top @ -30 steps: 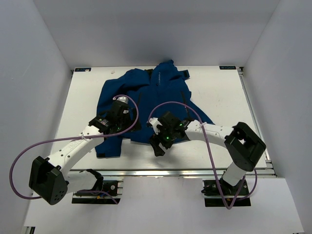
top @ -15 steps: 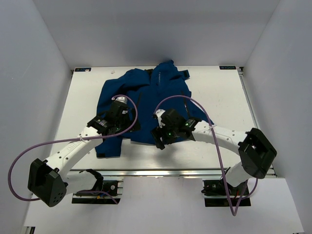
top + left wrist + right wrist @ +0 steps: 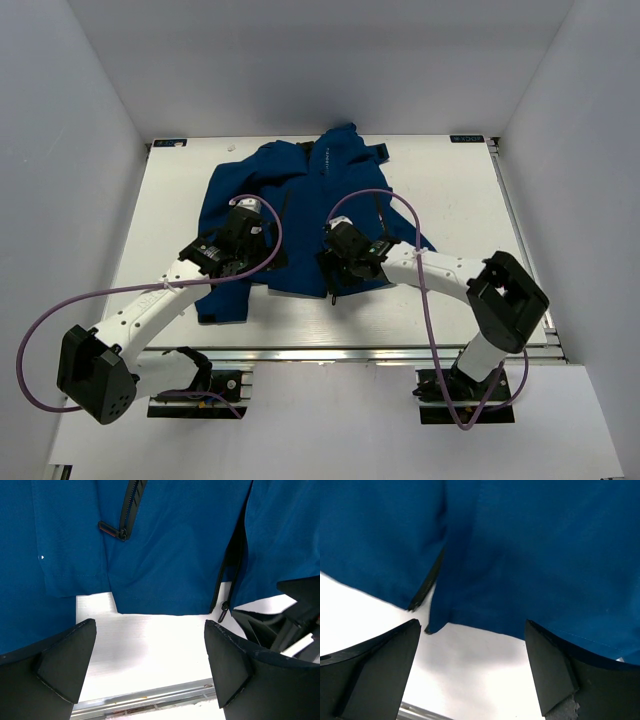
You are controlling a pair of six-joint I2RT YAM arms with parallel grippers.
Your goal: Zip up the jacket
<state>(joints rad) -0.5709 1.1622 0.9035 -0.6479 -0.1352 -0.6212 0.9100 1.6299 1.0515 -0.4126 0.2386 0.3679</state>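
Currently both arms' jaws are being held apart, empty; the hem of the jacket (image 3: pixel 165 555), not the zipper pull (image 3: pixel 223 611), is risking being pinched.

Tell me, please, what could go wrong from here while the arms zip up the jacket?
1. The left gripper and the right gripper are both open, so nothing pins the jacket. The hem could slide or bunch when pulled.
2. The pocket zipper sits near the main zipper pull, so the wrong one might get grabbed.
3. What looks like the right gripper's body shows close by in the left wrist view, so the arms could collide.
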